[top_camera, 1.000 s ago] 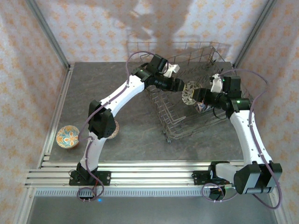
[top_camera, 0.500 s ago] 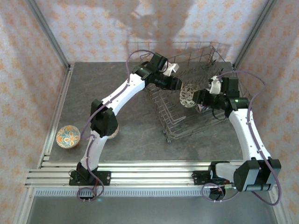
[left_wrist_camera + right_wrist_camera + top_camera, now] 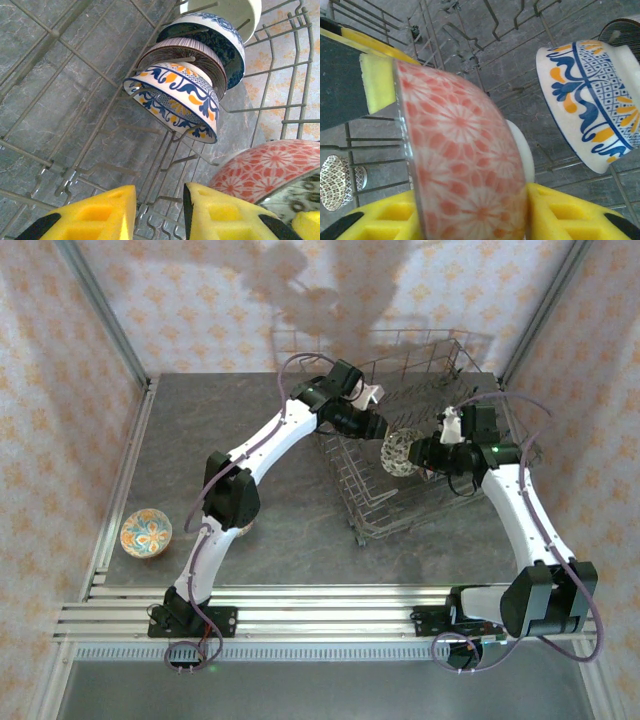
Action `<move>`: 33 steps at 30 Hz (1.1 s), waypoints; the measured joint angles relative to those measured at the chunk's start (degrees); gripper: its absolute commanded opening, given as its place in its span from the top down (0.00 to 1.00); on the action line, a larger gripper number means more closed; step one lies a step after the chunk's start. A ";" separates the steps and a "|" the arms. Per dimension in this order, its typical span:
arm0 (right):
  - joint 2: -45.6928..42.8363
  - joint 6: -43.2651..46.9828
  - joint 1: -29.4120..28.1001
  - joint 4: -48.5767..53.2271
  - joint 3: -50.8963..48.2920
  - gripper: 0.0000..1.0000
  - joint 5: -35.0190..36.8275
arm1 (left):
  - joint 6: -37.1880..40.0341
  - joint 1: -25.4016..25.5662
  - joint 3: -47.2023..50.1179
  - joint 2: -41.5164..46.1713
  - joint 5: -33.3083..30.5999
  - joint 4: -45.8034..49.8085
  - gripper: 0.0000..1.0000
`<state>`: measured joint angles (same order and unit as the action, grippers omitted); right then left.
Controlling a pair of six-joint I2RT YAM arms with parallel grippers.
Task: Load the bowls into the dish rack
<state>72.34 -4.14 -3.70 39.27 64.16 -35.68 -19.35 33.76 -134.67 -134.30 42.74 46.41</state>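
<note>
The grey wire dish rack stands at the back of the table. Several bowls stand on edge in a row between its tines: a blue-and-orange patterned bowl, a dark striped one, a blue-and-white one and a cream one. My right gripper is shut on a pink-patterned bowl, held on edge over the rack floor beside that row. My left gripper hangs open inside the rack, nothing between its yellow fingers, one pad close to the pink bowl's rim.
An orange-and-blue bowl sits on the table at the near left, by the wall. Another bowl is mostly hidden under the left arm's elbow. A brown-patterned bowl shows through the rack wires. Tall rack sides surround both grippers.
My right gripper has lowered the pink bowl deeper into the rack. The left gripper's jaws have narrowed and its arm has lowered slightly.
</note>
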 measured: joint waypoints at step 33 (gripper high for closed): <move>0.79 5.55 -13.42 -1.90 -0.04 0.84 34.23 | -0.20 1.51 -6.49 -5.49 -4.28 2.05 0.70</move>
<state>73.12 1.41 -17.12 37.36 64.12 -1.45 -19.55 35.27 -141.16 -139.79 38.46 48.47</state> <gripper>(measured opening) 0.254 0.303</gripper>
